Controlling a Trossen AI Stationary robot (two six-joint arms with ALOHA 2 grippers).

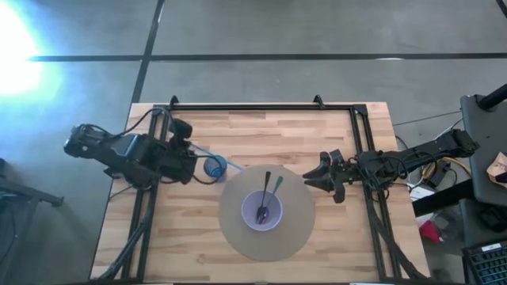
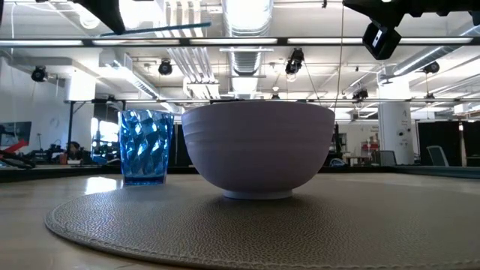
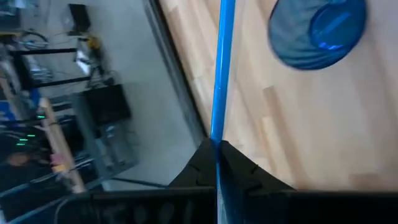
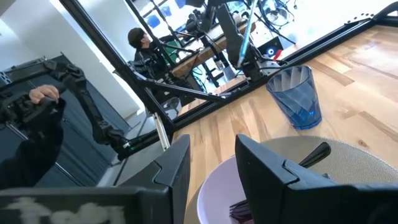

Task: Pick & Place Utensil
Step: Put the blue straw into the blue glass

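Placemat (image 2: 150, 225) edge cut off below.

A pale lilac bowl (image 2: 259, 148) stands at the centre of the frame on a round woven mat (image 2: 247, 225) that spreads across the lower half. Just left of the bowl, a blue faceted tumbler (image 2: 145, 147) sits on the desk (image 2: 30, 191) at the mat's far edge. Dark arm parts (image 2: 382, 34) hang at upper right, ceiling lights behind.

A bowl (image 1: 262, 210) holding two utensils (image 1: 264, 198) sits on a mat (image 1: 238, 229), with a cup (image 1: 214, 167) beside the mat's edge.
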